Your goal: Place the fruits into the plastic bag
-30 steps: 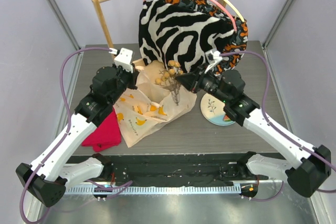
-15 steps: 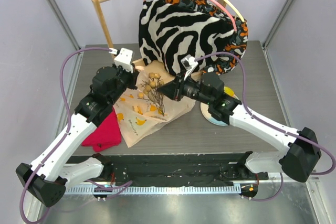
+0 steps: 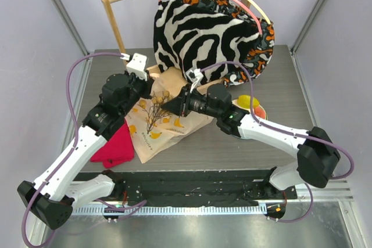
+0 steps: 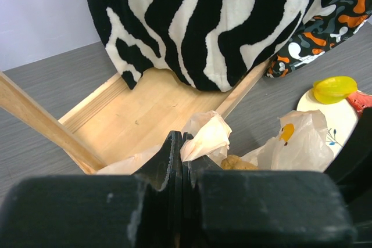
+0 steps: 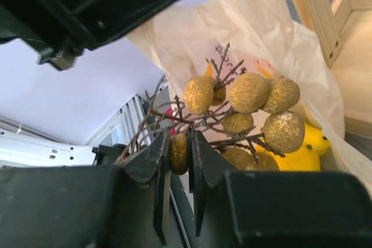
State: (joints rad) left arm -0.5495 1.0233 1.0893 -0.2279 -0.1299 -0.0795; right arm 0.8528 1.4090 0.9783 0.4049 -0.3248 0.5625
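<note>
Fingers of the right gripper (image 5: 179,143) were clenched on one berry of the brownish grapes (image 5: 250,92), with the twiggy stem and the rest of the bunch fanning out beyond the tips. In the top view the bunch reached from that claw toward the left arm. Its round fruits lay on the far side and its bare twigs trailed toward the near edge, so its long axis ran roughly across the plastic bag (image 3: 168,129) rather than down into it.

Cream film printed with yellow bananas filled the background behind the fruit in the right wrist view. Whether the bunch had passed the bag's mouth or only hung over it could not be told.

The left gripper (image 4: 182,149) was shut tight on a bunched fold of the bag's upper edge, holding it lifted just in front of the wooden rack base (image 4: 145,105).

As a judgement, the coming move turned on the bag lying directly under and just beyond the right claw. That arm alone carried the load, and a short drop toward the pinched edge should do.

Further right, well apart from both claws, a lemon (image 4: 334,89) and a reddish fruit (image 4: 361,101) waited on the plate (image 4: 340,123).
</note>
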